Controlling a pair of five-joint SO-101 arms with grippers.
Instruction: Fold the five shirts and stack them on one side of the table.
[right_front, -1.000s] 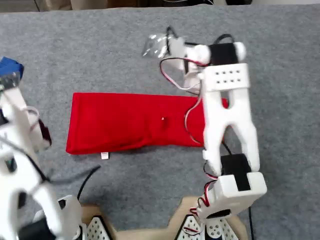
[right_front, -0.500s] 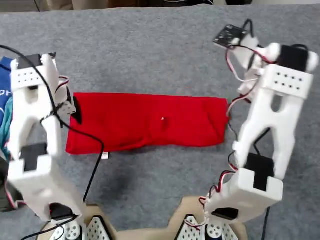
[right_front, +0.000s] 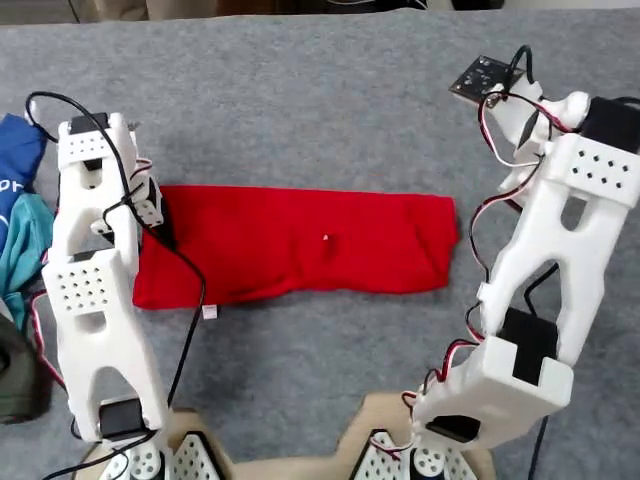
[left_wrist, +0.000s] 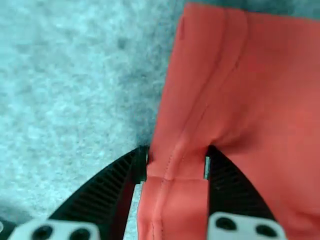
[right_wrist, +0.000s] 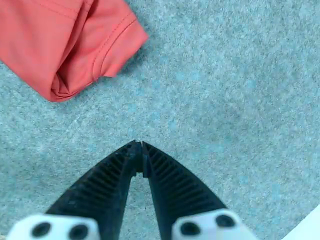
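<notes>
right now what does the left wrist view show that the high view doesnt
Left wrist view only: the left claw part open astride the red shirt's hem, fabric flat between the jaws, stitching visible. High view only: the shirt's full folded length, its white tag, the right arm beyond the other end, blue and teal shirts at the table edge. Both: the red shirt on the grey table cover.

My left arm (right_front: 88, 295), at the high view's left, and right arm (right_front: 598, 172), at its right, are white plastic shells with black motor blocks and dotted hole panels. A black cable loops over the left; red and white wires trail the right. My left gripper (left_wrist: 175, 162) and right gripper (right_wrist: 140, 150) have black ribbed fingers, white bases and dark screw holes.
</notes>
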